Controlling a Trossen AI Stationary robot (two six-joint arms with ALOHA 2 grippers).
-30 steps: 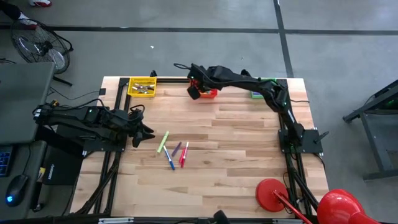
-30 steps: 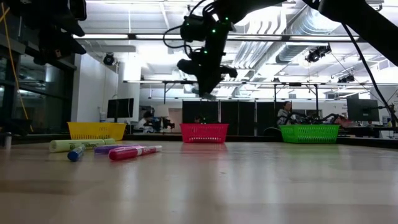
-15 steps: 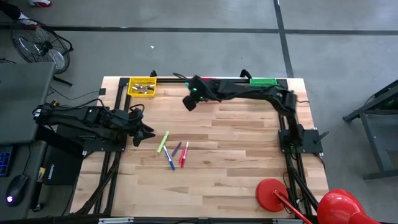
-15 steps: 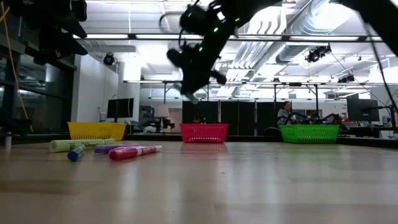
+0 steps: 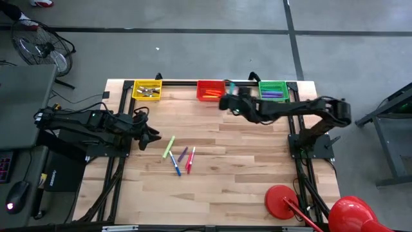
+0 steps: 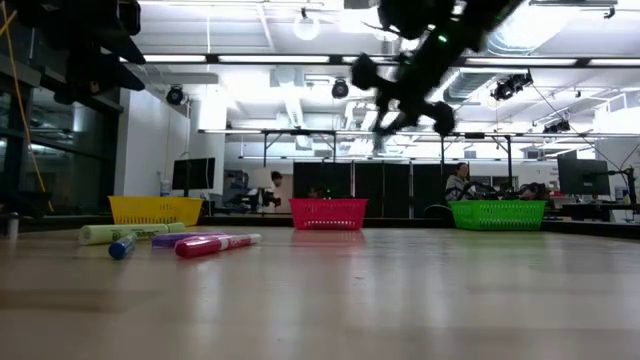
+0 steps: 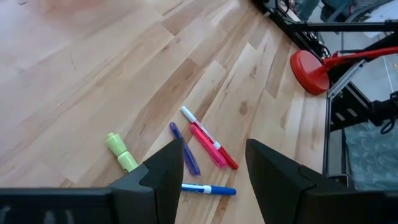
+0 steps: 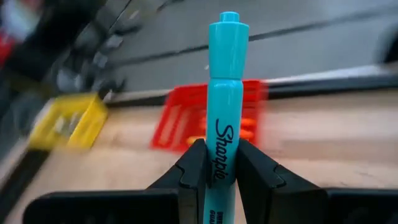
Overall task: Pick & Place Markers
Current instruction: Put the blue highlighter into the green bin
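One teal marker [image 8: 224,93] stands upright, clamped between the right gripper's [image 8: 216,163] fingers.

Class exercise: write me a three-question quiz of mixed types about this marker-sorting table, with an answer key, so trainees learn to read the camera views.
1. True or false: the right gripper is shut on a teal marker.
2. Multiple choice: the loose markers on the table lie nearest to: A) the left gripper; B) the green basket; C) the red basket.
3. Fill in: seen from above, the basket closest to the left arm's side of the table is the ___ basket.

Key: 1 true. 2 A. 3 yellow.
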